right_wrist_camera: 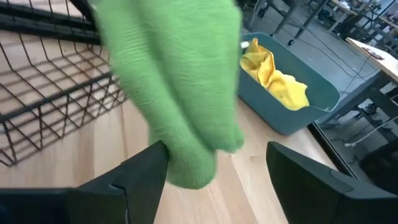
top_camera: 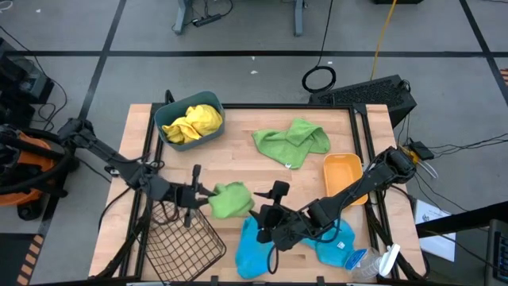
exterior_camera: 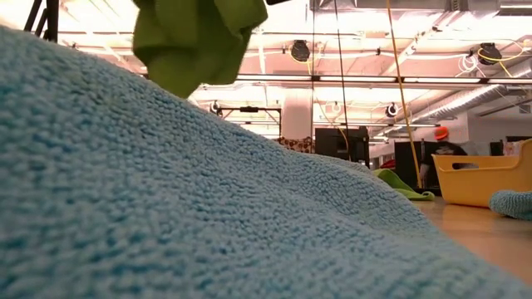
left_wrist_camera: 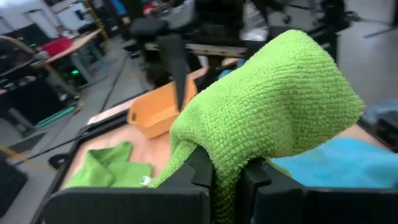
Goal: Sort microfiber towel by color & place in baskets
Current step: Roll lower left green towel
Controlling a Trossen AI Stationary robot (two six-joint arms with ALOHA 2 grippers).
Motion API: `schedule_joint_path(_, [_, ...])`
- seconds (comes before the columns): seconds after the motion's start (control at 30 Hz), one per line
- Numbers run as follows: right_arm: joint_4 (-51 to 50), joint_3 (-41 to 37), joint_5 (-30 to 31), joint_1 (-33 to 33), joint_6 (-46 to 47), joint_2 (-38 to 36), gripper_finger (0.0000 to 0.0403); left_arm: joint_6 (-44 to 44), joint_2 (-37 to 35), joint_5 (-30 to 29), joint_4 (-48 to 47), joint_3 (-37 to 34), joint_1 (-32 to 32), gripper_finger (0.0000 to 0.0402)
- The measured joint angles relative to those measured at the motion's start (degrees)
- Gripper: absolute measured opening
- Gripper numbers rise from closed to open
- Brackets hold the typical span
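Green towel point(left_wrist_camera: 267, 112) clamped in left pincer point(left_wrist_camera: 227, 180).

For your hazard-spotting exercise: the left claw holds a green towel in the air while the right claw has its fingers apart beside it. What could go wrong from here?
1. The left claw pinches only a fold of the green towel; it might slip and land on the blue towel below.
2. The hanging cloth sits between the open right claw fingers; it could snag as the arms part.
3. The wire basket lies close beside the left claw; a careless swing could nudge it.
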Motion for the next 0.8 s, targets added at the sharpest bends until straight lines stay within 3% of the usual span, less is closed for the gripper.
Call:
schedule_joint_path(0.17, [2.23, 0.0, -2.96, -0.87, -1.21, 0.0, 0.0263, 0.49, -0.1, 4.98, 0.49, 0.0, -1.35, 0.0027])
schedule_joint_path(0.37, [7.88, 0.0, -15.58, -3.02, -4.56, 0.22, 0.0263, 1.12, -0.08, 5.64, 1.44, 0.0, -1.37, 0.0027])
schedule_joint_path(0.53, [17.46, -0.07, -21.88, -4.4, -12.87, 3.17, 0.0262, 1.53, -0.08, 5.48, 2.55, 0.0, -1.35, 0.0027])
schedule_joint_path(0.67, [20.02, -0.07, -26.22, -5.26, -15.8, 4.19, 0.0232, 1.59, -0.03, -1.6, 2.55, 0.0, -1.36, 0.0027])
schedule_joint_path(0.8, [19.86, -0.07, -24.98, -6.17, -15.28, 4.17, 0.0161, 2.0, -0.03, -9.33, 2.52, 0.0, -1.33, 0.0027])
